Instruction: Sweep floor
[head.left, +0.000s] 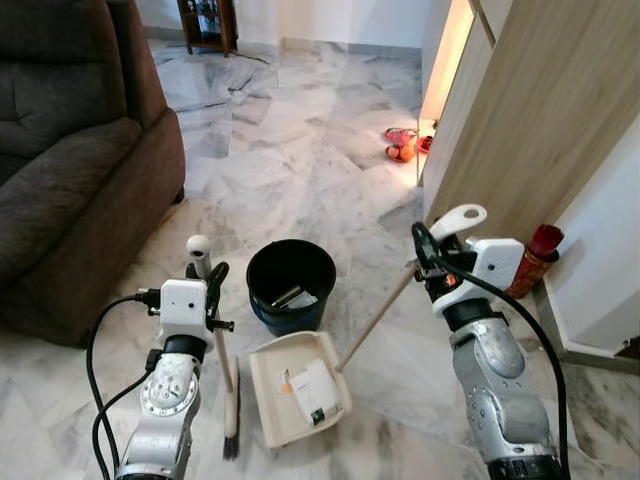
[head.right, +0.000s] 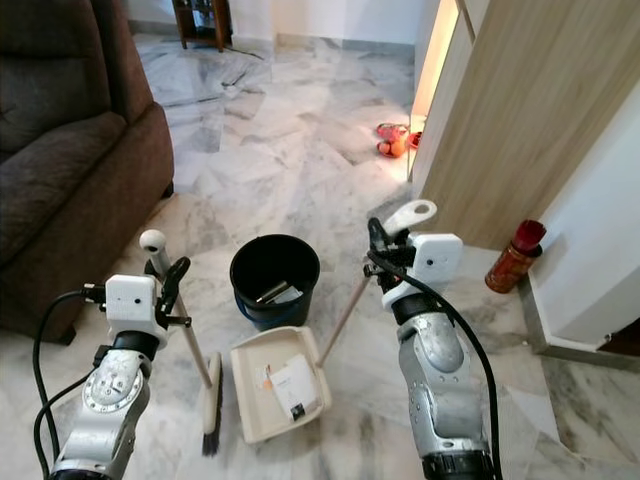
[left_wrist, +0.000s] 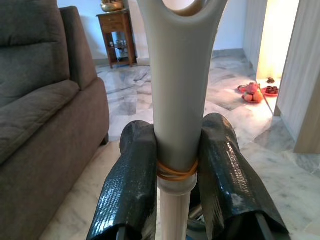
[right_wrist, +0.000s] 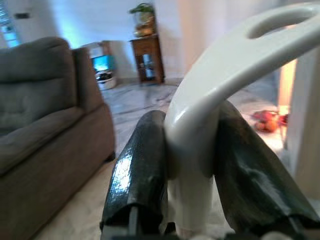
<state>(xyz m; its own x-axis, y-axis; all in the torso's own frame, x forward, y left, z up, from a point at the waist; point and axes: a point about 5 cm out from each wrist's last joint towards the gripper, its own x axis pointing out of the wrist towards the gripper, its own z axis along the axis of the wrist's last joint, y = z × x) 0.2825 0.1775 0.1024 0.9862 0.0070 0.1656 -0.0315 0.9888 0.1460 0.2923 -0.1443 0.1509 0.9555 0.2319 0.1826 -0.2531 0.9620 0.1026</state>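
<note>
I see the white-and-grey marble floor (head.left: 300, 150) running ahead of me, with the dark brown fabric sofa (head.left: 70, 150) along its left side and a light wood-grain cabinet panel (head.left: 540, 110) on its right. A dark wooden side table (head.left: 207, 22) stands at the far end. The round black plastic bucket (head.left: 290, 285) sits on the floor between my two arms, some scraps inside it. Just in front of the bucket lies the cream plastic dustpan (head.left: 297, 387), touching or nearly touching it, with a piece of white paper (head.left: 315, 390) in its tray. My right gripper (right_wrist: 192, 165) has its fingers closed tight around the dustpan's pale looped handle. My left gripper (left_wrist: 175, 175) is clamped on the grey handle of the small broom (head.left: 225, 370), whose bristle head rests on the floor just left of the dustpan. A red cylindrical can (head.left: 535, 260) stands by the base of the cabinet panel, right of my right arm, and small red objects (head.left: 400, 145) lie farther off near the lit gap.
</note>
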